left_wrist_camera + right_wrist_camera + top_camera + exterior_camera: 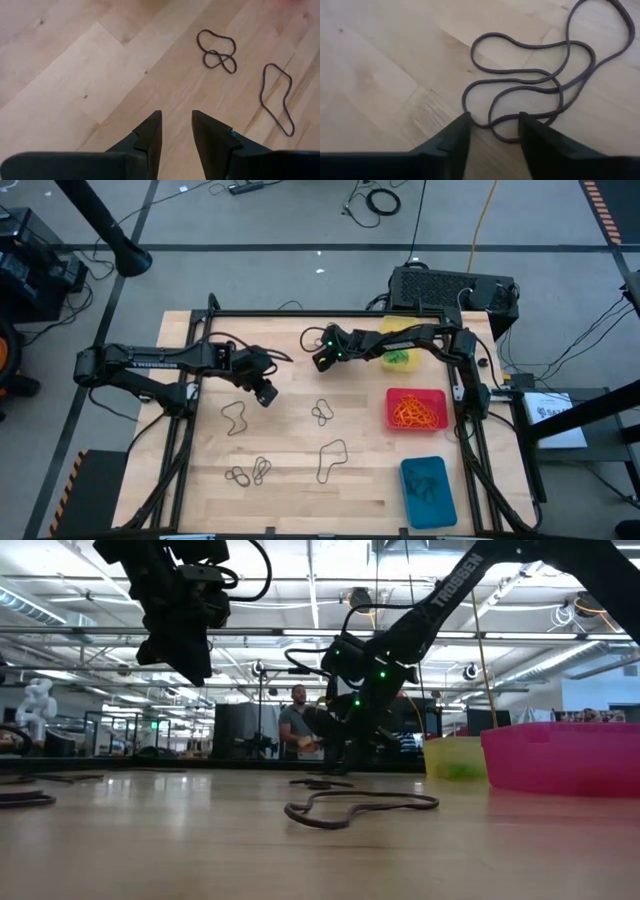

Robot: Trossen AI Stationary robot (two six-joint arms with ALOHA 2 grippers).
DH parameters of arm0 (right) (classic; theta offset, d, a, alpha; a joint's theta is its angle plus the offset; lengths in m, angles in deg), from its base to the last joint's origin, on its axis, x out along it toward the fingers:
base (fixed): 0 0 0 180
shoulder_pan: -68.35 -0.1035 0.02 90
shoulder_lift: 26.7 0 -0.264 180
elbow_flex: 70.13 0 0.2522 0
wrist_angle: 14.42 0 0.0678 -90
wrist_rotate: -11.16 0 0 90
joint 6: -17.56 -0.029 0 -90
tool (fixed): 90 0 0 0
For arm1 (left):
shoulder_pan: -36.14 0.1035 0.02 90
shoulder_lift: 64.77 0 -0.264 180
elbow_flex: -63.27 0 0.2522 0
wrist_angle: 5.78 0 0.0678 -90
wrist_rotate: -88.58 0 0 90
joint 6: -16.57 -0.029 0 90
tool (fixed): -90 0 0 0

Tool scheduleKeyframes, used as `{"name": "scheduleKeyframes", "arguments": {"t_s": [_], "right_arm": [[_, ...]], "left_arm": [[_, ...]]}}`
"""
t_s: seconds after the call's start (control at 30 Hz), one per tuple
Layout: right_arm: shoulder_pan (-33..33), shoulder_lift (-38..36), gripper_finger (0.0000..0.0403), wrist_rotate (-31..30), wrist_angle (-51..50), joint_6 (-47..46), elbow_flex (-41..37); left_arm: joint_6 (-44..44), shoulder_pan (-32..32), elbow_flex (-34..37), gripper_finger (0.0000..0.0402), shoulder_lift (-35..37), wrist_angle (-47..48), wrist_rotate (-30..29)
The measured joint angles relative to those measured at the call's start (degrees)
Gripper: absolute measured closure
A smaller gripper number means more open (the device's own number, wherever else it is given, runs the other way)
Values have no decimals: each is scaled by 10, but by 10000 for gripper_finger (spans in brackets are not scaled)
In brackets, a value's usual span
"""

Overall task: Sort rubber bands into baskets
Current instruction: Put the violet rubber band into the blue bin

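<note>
My right gripper (320, 362) is low over the far middle of the table, open. Its fingers stand on either side of a bend of a dark rubber band (530, 80) that lies flat on the wood. My left gripper (265, 393) hangs open above the table's left half, with nothing between its fingers (176, 125). Several more dark bands lie loose on the wood, such as a double loop (322, 413) and a larger loop (332, 460). The yellow basket (398, 352) holds green bands, the red basket (416, 409) orange ones, and the blue basket (427, 490) dark ones. My right gripper comes at the dark band slanting down from the far right. A bend of the band (496, 136) lies on the table between the two fingertips. I cannot tell whether the fingers touch it.
A black box (450, 288) stands behind the table's far right edge. My right arm crosses over the yellow basket. More dark bands lie near the front left (250, 473) and at the left (235, 417). A person stands in the room beyond the table (295, 720).
</note>
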Motion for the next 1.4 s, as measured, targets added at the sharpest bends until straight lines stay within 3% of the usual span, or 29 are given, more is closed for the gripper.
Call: {"name": "scheduleKeyframes", "arguments": {"t_s": [0.23,0.6,0.97,1.2,1.4], "right_arm": [[-10,-25,389,18,-22,27,-3],[-26,-147,402,14,-105,45,29],[-31,-275,401,-6,-94,46,29],[-31,-257,382,-25,-94,47,30],[-32,-227,329,7,-108,13,29]], "left_arm": [[0,-13,0,288,0,0,-16],[-4,-37,0,288,0,0,-51],[-3,-58,0,288,0,-37,-55],[0,-73,0,288,0,-79,-55],[1,-86,0,288,0,-80,-55]]}}
